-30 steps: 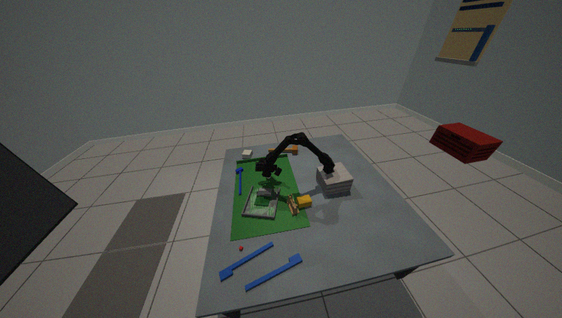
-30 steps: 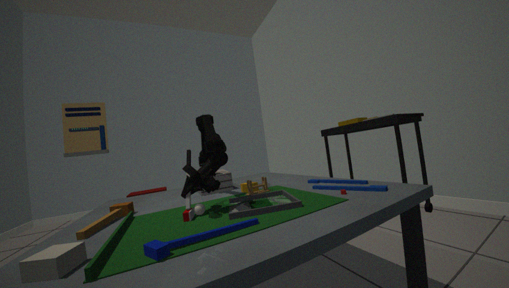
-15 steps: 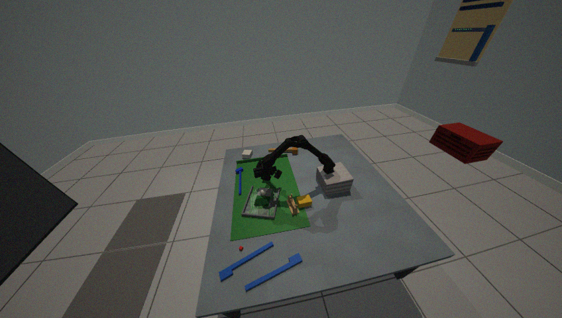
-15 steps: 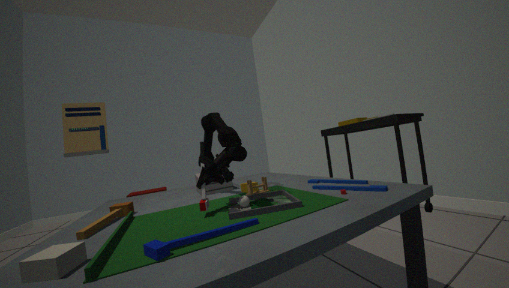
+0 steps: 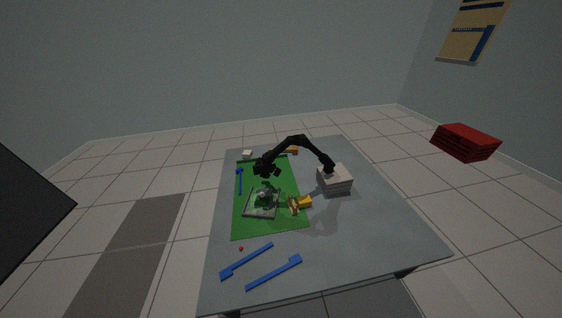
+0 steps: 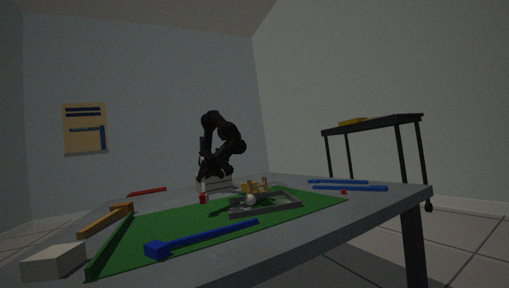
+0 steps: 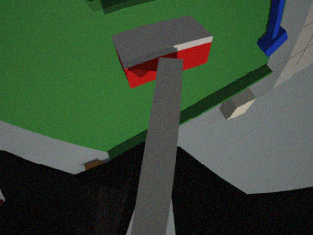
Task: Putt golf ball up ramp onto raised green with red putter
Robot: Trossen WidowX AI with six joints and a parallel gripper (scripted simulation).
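Tool (image 6: 203, 177): we see it clamped on the red putter (image 7: 168, 59) shaft.
Golf ball (image 6: 250, 200): inside the grey frame (image 6: 264, 208).
Writing: wall poster (image 6: 84, 129) unreadable.

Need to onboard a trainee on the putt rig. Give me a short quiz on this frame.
1. What is the gripper shut on? A) a blue putter B) the red putter C) the golf ball
2. True or false: the golf ball shows in the wrist view.
3. How many blue putters lie on the table?

Key: 1 B. 2 false, the golf ball shows only in the top and exterior views. 3 three.
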